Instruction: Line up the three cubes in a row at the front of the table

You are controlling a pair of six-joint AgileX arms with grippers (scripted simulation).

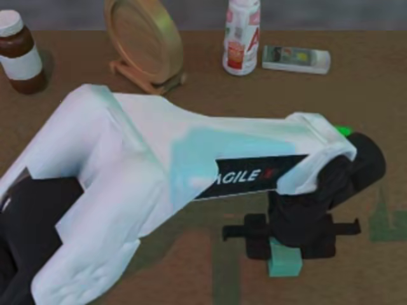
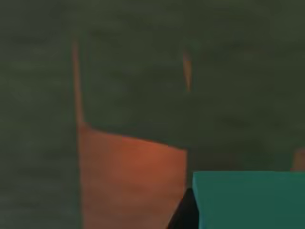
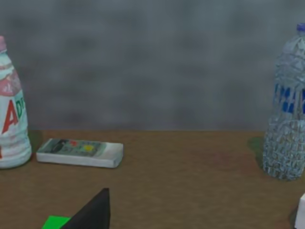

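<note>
The left arm reaches across the brown felt-like table (image 1: 356, 95) and its black two-finger left gripper (image 1: 285, 249) hangs over the front of the table, right of centre in the top view, with the small matte teal cube (image 1: 284, 262) held between its fingers, just off the tabletop. The left wrist view shows that cube's face close against one dark finger. My judgement is that the task is at an early-to-middle stage: the teal cube is at or near a front position, yet no row of three is visible. Of the three cubes I count only two in view: the teal one, and a sliver of the bright green matte cube (image 1: 343, 131) peeking out behind the left arm's wrist, farther back on the table; the pale yellow-green one is not visible, possibly hidden under the arm. The right gripper does not show in the top view, and its state cannot be told. Other things: one brown jar with a white cap (image 1: 19, 54), one round wooden disc on a stand (image 1: 143, 41), one white drink bottle with a red label (image 1: 241, 38), one white remote control (image 1: 296, 59), and one clear crinkled plastic water bottle (image 3: 286, 109).
</note>
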